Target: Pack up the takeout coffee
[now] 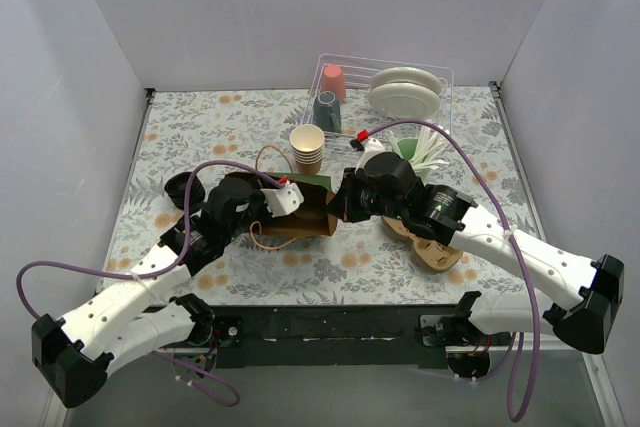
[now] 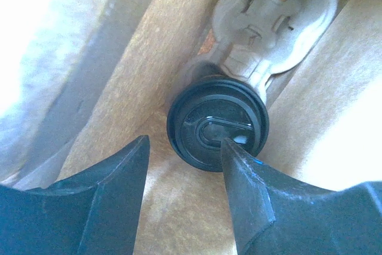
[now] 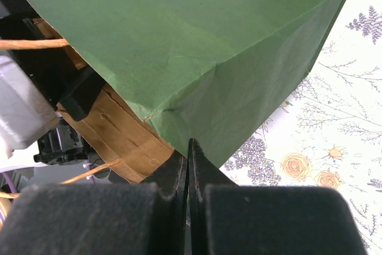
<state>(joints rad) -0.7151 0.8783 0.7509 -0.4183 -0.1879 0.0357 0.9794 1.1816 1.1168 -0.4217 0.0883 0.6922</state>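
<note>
The takeout coffee (image 2: 218, 125) lies inside the paper bag (image 2: 149, 58), its black lid facing the left wrist camera; the cup body is hidden behind the lid. My left gripper (image 2: 185, 147) is open just in front of the lid, its right fingertip (image 2: 239, 159) overlapping the lid's edge. From above, the bag (image 1: 312, 215) stands upright at the table's middle, with my left gripper (image 1: 262, 212) reaching into its mouth and the coffee hidden. My right gripper (image 3: 189, 147) is shut, pinching the edge of the bag's green outside (image 3: 197, 46).
A pale moulded piece (image 2: 271, 22) sits deeper in the bag. A stack of lidless paper cups (image 1: 308, 147) stands behind the bag. The dish rack (image 1: 440, 75) holds cups and plates. A loose black round piece (image 1: 180, 187) lies far left, and a moulded cardboard cup carrier under the right arm.
</note>
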